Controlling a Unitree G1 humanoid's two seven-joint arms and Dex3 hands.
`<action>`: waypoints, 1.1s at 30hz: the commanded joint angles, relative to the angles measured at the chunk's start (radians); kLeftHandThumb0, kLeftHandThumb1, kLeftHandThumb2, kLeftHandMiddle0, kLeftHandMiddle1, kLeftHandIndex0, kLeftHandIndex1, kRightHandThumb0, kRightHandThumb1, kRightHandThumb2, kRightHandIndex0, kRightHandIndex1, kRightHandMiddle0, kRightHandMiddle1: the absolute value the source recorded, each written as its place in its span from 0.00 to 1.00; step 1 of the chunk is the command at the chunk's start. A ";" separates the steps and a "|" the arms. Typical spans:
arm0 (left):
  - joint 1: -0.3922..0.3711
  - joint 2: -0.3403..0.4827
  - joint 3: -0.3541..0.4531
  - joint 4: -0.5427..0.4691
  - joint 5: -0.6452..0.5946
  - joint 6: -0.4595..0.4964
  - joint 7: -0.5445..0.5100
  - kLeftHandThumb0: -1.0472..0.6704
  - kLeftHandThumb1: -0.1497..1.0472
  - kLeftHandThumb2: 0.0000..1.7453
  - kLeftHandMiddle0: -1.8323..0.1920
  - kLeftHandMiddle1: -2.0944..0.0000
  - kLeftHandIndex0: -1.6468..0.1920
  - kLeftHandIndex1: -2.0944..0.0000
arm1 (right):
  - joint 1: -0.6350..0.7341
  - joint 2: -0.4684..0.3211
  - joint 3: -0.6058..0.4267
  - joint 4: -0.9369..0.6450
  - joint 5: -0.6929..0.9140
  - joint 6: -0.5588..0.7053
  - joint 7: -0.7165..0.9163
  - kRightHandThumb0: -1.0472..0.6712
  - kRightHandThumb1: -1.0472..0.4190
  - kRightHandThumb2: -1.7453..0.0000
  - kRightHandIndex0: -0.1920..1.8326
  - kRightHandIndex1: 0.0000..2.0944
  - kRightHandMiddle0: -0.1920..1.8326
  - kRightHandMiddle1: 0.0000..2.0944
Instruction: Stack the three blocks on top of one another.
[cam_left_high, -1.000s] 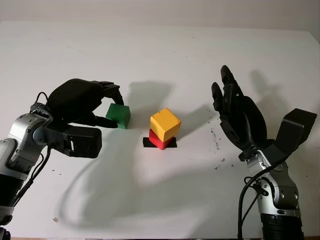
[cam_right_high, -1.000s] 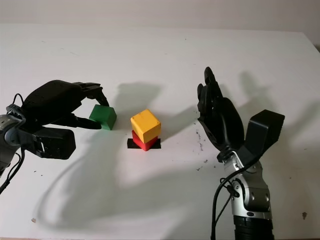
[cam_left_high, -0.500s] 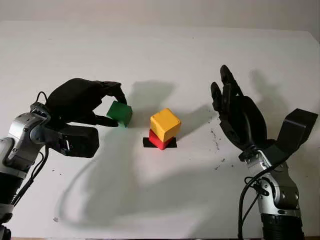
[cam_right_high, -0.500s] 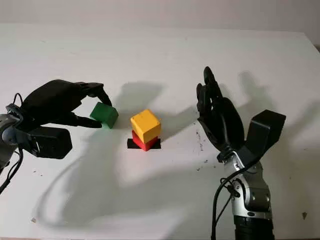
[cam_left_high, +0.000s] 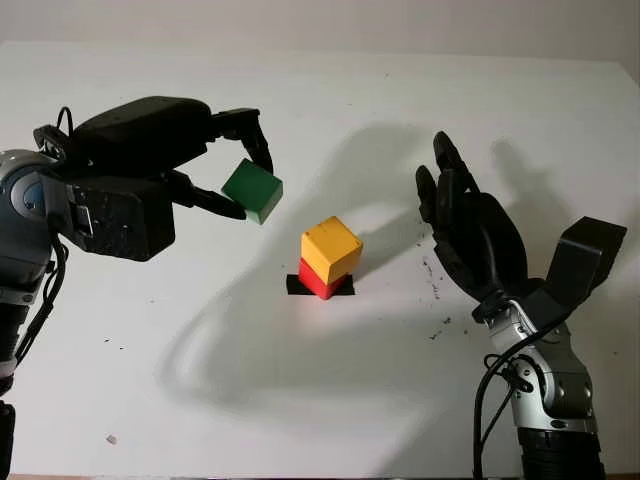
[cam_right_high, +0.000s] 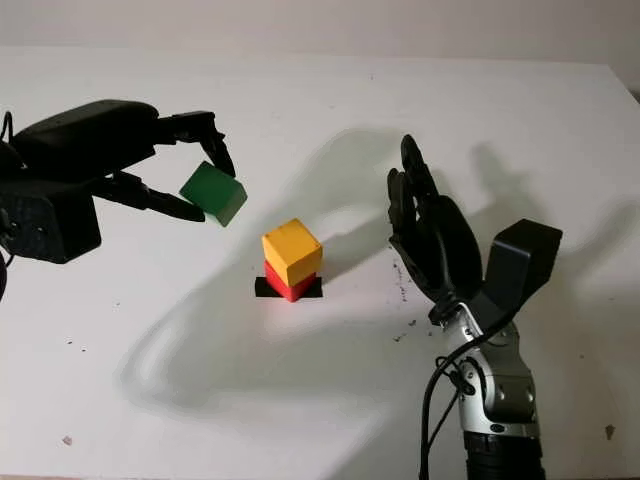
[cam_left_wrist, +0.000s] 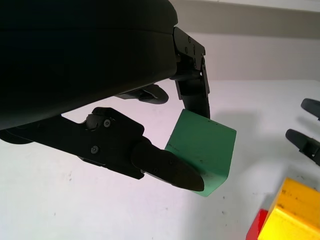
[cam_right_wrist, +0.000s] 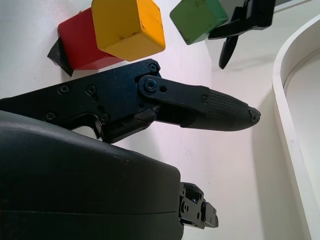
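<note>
My left hand (cam_left_high: 240, 165) is shut on the green block (cam_left_high: 252, 191) and holds it in the air, up and to the left of the stack. The yellow block (cam_left_high: 331, 248) sits skewed on the red block (cam_left_high: 317, 281), which stands on a small black mark (cam_left_high: 296, 286) at the table's middle. In the left wrist view the green block (cam_left_wrist: 205, 150) is pinched between fingertips (cam_left_wrist: 170, 167), with the yellow block (cam_left_wrist: 292, 215) below it to one side. My right hand (cam_left_high: 455, 215) is open, upright to the right of the stack, apart from it.
The white table (cam_left_high: 320, 90) has dark scuff specks (cam_left_high: 435, 280) right of the stack. The table's far edge runs along the top, and its white rim (cam_right_wrist: 292, 125) shows in the right wrist view.
My left hand has lifted the green block off the table and carried it up and slightly right, toward the stack. The right hand has barely moved.
</note>
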 joint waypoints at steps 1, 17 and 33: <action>-0.053 0.015 0.012 -0.025 -0.019 0.029 -0.033 0.39 0.98 0.03 0.71 0.97 0.70 0.39 | 0.011 0.006 0.002 -0.004 0.005 0.002 -0.002 0.19 0.00 0.65 0.00 0.00 0.00 0.00; -0.356 -0.111 -0.075 0.095 -0.103 0.094 -0.229 0.33 0.96 0.03 0.74 0.98 0.63 0.38 | 0.028 0.022 0.023 -0.012 0.002 0.003 -0.013 0.17 0.00 0.64 0.00 0.00 0.00 0.00; -0.401 -0.245 -0.126 0.203 -0.182 0.000 -0.339 0.31 0.96 0.03 0.73 0.99 0.67 0.25 | 0.044 0.019 0.028 -0.020 0.004 0.002 -0.017 0.17 0.00 0.65 0.00 0.00 0.00 0.00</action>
